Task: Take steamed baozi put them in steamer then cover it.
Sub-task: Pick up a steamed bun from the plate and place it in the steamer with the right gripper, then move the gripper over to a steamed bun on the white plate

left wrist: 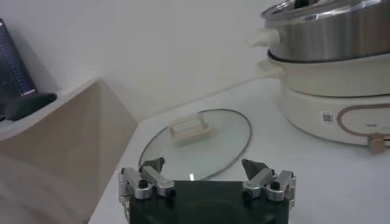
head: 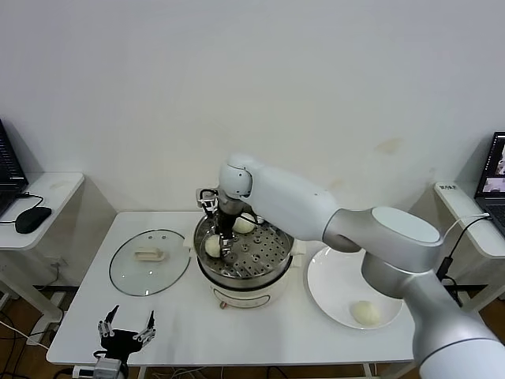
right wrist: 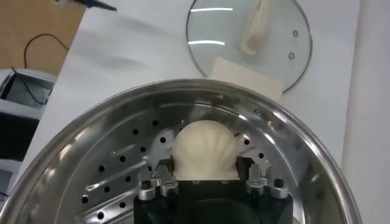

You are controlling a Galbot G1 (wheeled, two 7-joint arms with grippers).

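A plain white wall (head: 252, 79) rises behind a white work table (head: 181, 316) with rounded corners. To one side stands a higher white side table (head: 47, 193) carrying a black computer mouse (head: 31, 219); on the opposite side, a second white desk (head: 465, 213) holds a laptop (head: 495, 178) with its screen lit. Brown floor (head: 20, 332) shows below, crossed by cables.

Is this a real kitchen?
Probably not: it looks like a lab or office. The steamer and baozi sit on a plain white table, with a computer mouse nearby.
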